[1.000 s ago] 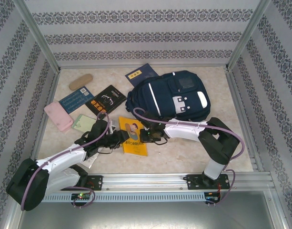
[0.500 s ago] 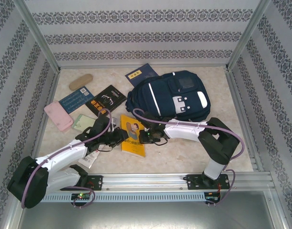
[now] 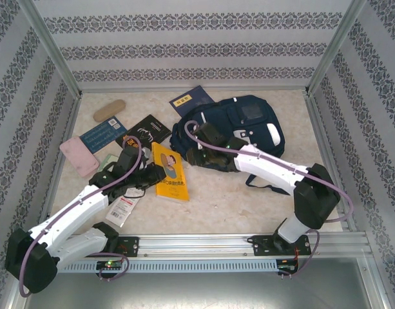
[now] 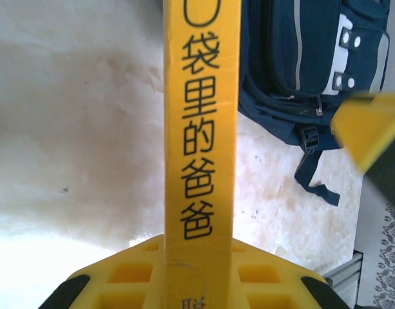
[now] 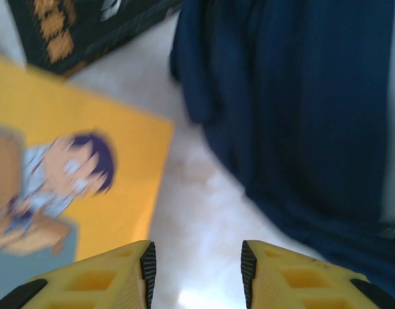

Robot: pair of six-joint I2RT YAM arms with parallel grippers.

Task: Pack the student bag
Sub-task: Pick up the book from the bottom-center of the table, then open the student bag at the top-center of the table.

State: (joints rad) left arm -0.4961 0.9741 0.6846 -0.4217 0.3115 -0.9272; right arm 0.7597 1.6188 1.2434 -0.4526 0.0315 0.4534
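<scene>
The student bag is a large navy-blue backpack with white stripes, lying at the back right of the table. A yellow book with a cartoon cover is held on edge just left of it. My left gripper is shut on the book's spine, which runs up between the jaws of the left gripper. My right gripper hovers at the bag's near-left edge. In the right wrist view the right gripper is open over bare table, with the yellow book to its left and the bag to its right.
A black book, a blue book, a pink case, a tan case and a pale green notebook lie at the left. A dark blue book sits behind the bag. A white card lies near the left arm.
The right gripper let go of the yellow book, opened and moved back toward the bag. The left gripper closed on the book and carried it slightly back and left.
</scene>
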